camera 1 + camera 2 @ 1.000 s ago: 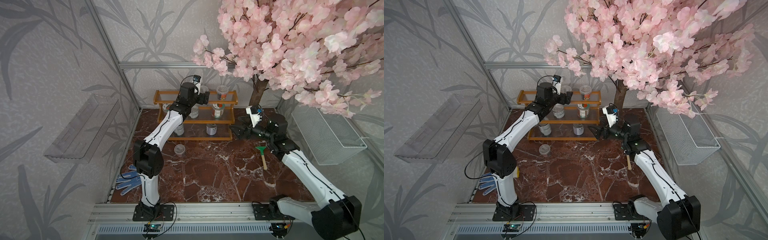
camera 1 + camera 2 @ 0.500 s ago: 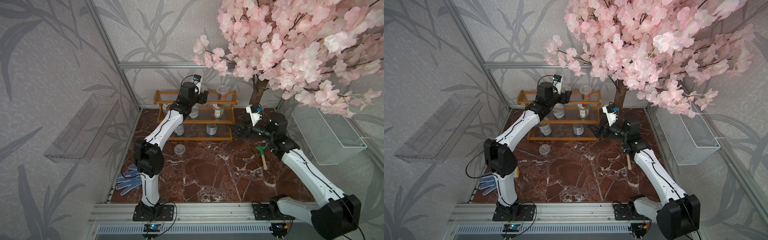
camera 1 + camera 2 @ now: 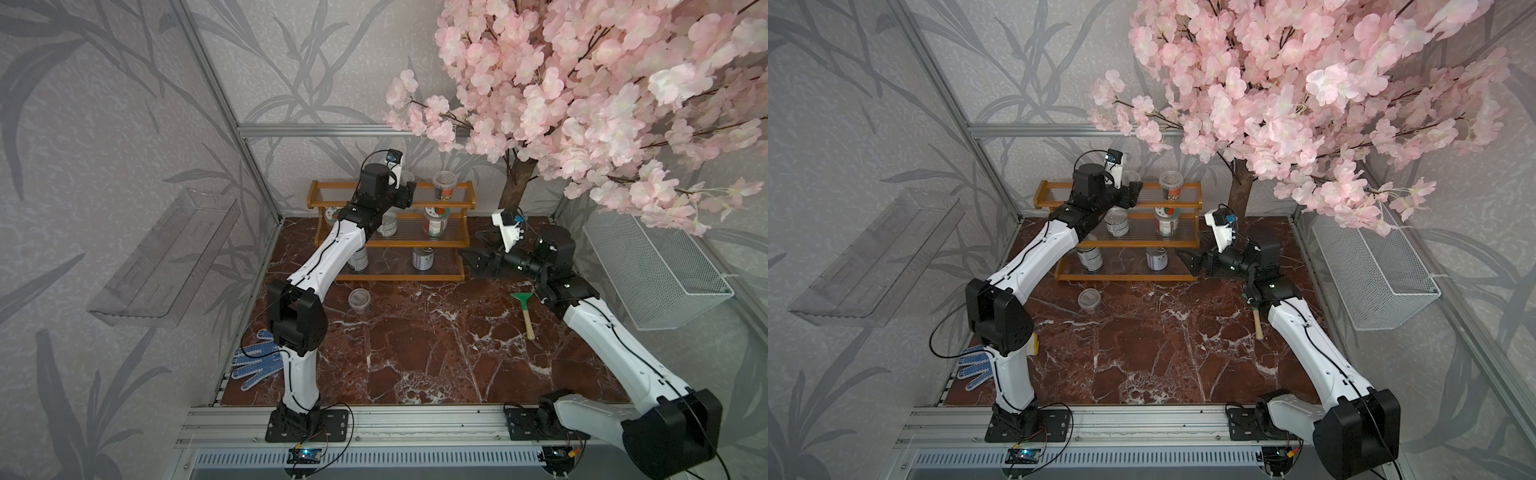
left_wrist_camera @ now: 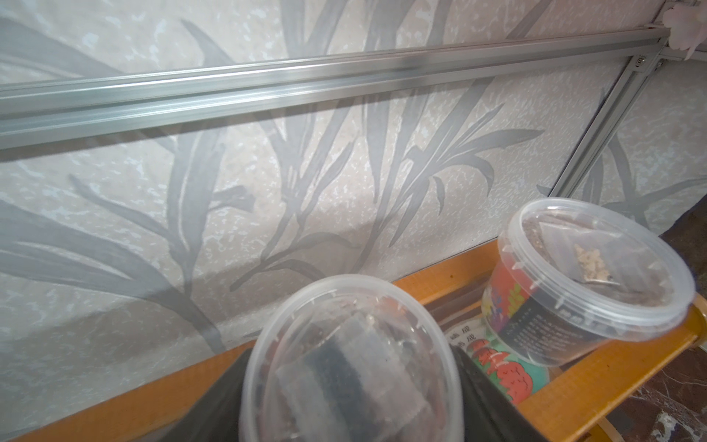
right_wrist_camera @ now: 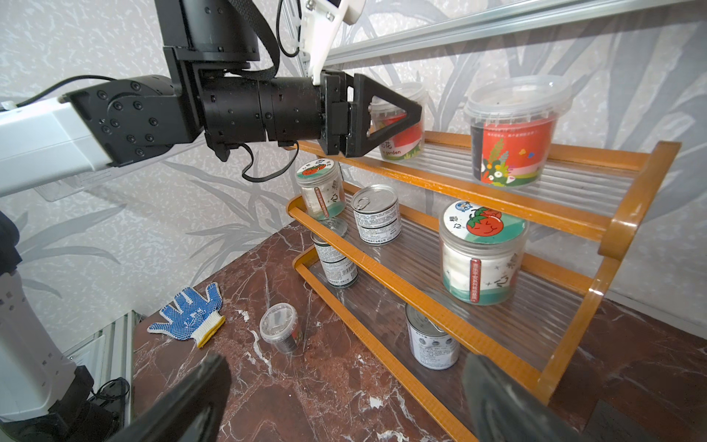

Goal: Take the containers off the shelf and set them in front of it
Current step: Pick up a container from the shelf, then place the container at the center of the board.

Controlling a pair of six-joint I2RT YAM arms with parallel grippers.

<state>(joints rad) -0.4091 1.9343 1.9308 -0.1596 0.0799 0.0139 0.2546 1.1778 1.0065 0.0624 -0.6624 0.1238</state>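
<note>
1. Nearest the rail, on the marble counter [image 3: 415, 353], a blue dotted glove [image 3: 253, 368] lay to the left and a green scraper [image 3: 524, 311] to the right. Neither had any part in the job.
2. Further in, one clear cup [image 3: 359, 300] stood upright on the counter just in front of the shelf [image 3: 399, 277]. I took that as one container of eight delivered.
3. Beside the shelf's right end, the right arm [image 3: 615, 345] was held high, its jaws spread wide and empty.
4. On the bottom tier stood a front tin [image 5: 432, 340] and a second tin [image 5: 336, 264]. The middle tier held a left jar [image 5: 320, 191], a middle tin [image 5: 377, 214] and a right jar [image 5: 484, 252].
5. Farthest back, the left arm [image 3: 332, 253] reached the top tier, its jaws clamped on the gripped cup [image 5: 401, 126], which seemed to rest on the ribbed tier. The other cup [image 3: 444, 185] stood apart to its right.
6. The step in hand looked like the pick: grasp made, lift not yet done. The next move called for a straight lift over the front rail. Then the arm would draw back above the lower tiers, clear of jars and tins, and set the cup down upright near the first. The thin plastic wall wanted a gentle squeeze.
</note>
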